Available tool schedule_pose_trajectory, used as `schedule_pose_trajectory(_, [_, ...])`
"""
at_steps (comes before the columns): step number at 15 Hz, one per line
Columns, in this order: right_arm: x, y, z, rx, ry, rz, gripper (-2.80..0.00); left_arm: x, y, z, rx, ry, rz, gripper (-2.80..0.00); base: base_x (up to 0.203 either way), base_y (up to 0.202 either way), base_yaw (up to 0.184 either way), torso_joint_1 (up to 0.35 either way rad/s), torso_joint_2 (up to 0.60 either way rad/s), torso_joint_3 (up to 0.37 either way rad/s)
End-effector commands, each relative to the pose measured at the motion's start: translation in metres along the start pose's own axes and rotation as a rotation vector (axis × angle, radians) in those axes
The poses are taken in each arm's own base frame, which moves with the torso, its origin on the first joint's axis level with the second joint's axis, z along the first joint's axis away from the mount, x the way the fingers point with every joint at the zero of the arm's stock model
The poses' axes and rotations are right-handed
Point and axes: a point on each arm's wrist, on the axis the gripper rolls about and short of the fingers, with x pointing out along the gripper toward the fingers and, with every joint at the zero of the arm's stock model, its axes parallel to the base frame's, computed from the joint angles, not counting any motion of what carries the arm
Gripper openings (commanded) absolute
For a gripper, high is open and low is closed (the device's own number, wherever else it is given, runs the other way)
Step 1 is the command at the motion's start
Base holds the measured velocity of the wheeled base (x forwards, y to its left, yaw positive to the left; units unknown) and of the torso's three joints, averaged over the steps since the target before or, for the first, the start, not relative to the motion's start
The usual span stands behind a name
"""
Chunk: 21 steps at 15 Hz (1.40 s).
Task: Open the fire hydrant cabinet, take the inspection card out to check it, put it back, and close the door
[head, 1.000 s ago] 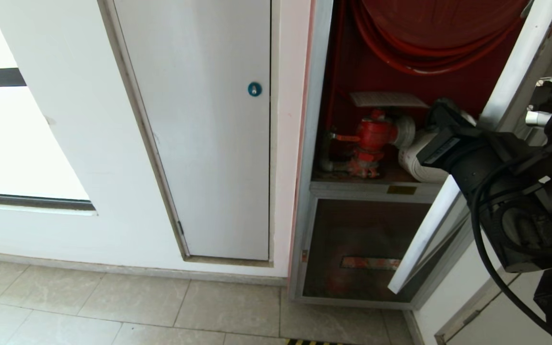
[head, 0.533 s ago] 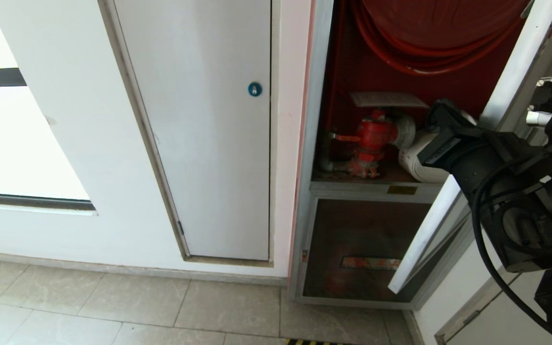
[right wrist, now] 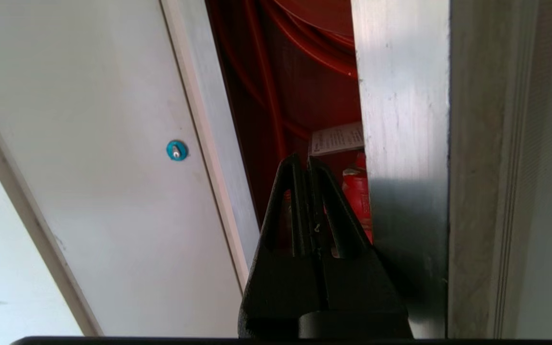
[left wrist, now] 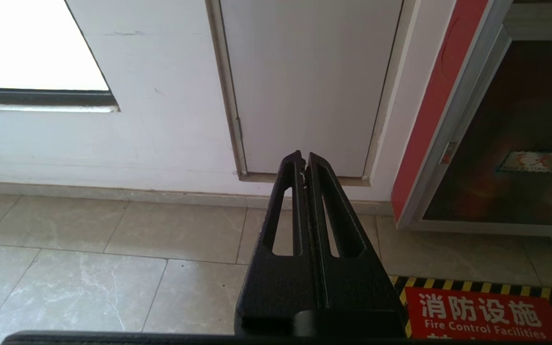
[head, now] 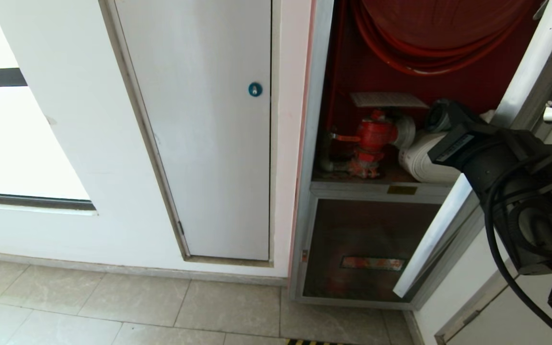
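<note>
Right wrist view: the right tool [right wrist: 308, 165], its fingers pressed together and holding nothing, sits just beside the inner edge of the door [right wrist: 400, 120], which stands swung out. Beyond its tips the fire hydrant cabinet [head: 352, 72] shows red inside, and the inspection card [head: 387, 99] lies above the red valve [head: 372, 136], ahead of the tool and apart from it. Judging by this, opening is about done; next the fingers must spread and reach for the card. The left tool [left wrist: 304, 167] is pressed together, pointing forward well above the floor.
</note>
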Motion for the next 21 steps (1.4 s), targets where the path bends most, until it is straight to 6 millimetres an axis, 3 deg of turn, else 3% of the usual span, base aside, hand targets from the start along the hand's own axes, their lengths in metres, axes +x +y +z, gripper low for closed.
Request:
schedule_pose_trajectory(1, [-0.004,-0.005,0.009,0.012,-0.025,-0.011,-2.80,0.000,0.000,0.000,0.000,0.003,0.000,-2.80,0.000,0.000,0.000,0.000,0.00,0.000])
schedule_pose_trajectory(10, [-0.022,-0.018,0.022,0.018,-0.031,-0.054,-2.80,0.000,0.000,0.000,0.000,0.003,0.001,-2.80,0.000,0.000,0.000,0.000,0.00,0.000])
schedule_pose_trajectory(21, [-0.027,-0.027,0.034,-0.006,-0.056,-0.120,-2.80,0.000,0.000,0.000,0.000,0.003,0.000,-2.80,0.000,0.000,0.000,0.000,0.00,0.000])
